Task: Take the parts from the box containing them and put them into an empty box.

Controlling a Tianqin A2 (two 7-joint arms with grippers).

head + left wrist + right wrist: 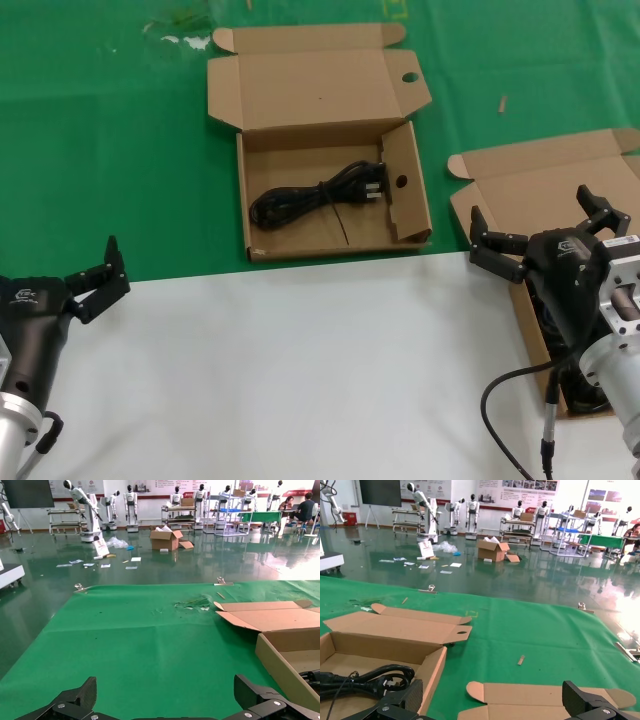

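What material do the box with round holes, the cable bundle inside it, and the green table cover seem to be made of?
The box with round holes looks like plain brown cardboard, matte, with folded flaps and raw edges. The cable bundle seems sheathed in black rubber or plastic, slightly glossy; its plug looks like moulded plastic. The green cover is probably cloth or felt: matte, with scuffed spots.

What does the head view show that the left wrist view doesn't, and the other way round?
Of the two, only the head view shows the right gripper, open above the plain box at the right, the white table front, and the whole cable coiled in the holed box. Of the two, only the left wrist view shows the hall floor with a cardboard carton and parked robots. Both show the open left gripper, the green mat and the holed box.
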